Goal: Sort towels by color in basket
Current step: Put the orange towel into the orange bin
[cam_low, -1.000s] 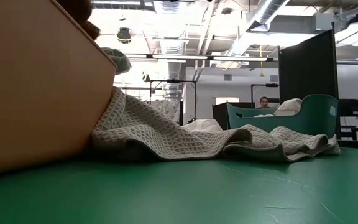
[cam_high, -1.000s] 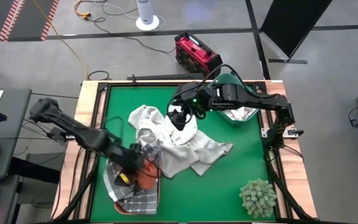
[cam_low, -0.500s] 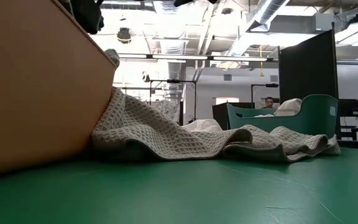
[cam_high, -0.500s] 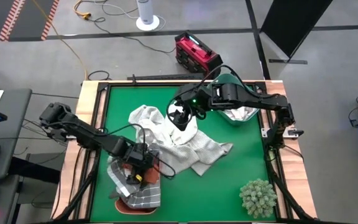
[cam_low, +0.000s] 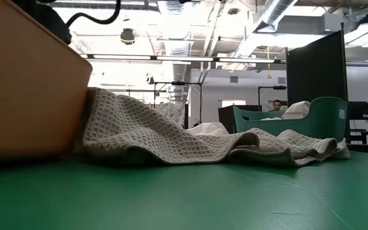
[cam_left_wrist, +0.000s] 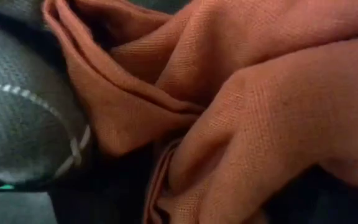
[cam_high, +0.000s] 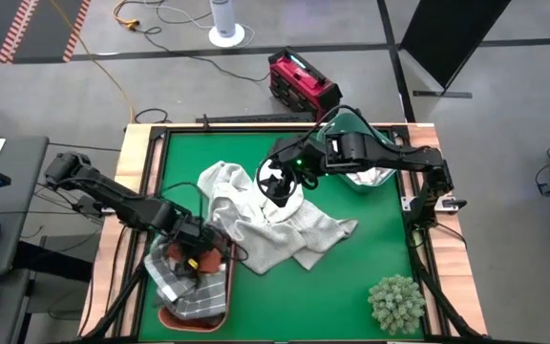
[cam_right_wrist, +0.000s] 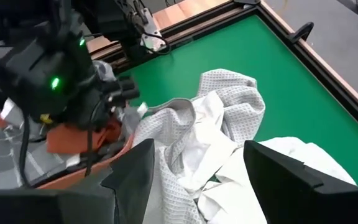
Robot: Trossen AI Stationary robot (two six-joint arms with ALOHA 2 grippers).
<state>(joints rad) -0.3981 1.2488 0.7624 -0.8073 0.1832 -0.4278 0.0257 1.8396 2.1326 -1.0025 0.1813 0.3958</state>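
Left gripper [cam_high: 197, 258] is down in the orange-brown basket [cam_high: 220, 311], buried in the rust-orange towel [cam_left_wrist: 241, 106], and I can't tell whether its fingers are closed on the cloth or free of it. Right gripper [cam_high: 275, 186] hangs above the pale pile with its fingers spread, nothing between them.

Risk here, as I read it: that rust-orange cloth is thin, smooth weave, bunched in deep folds right around the left gripper, so lifting away could drag it back out over the rim. The grey checked towel [cam_high: 194, 301] lies just beside and under it, draped across the basket, and could snag too.

Under the right gripper, the waffle-weave white towel [cam_high: 299, 234] is thick, bumpy and slumped in heavy ridges, tangled with a smoother white towel [cam_right_wrist: 204, 134]. A grab there may well pull up two at once.

Beyond that gripper sits the teal basket [cam_low: 286, 118], hard-walled, white cloth inside.
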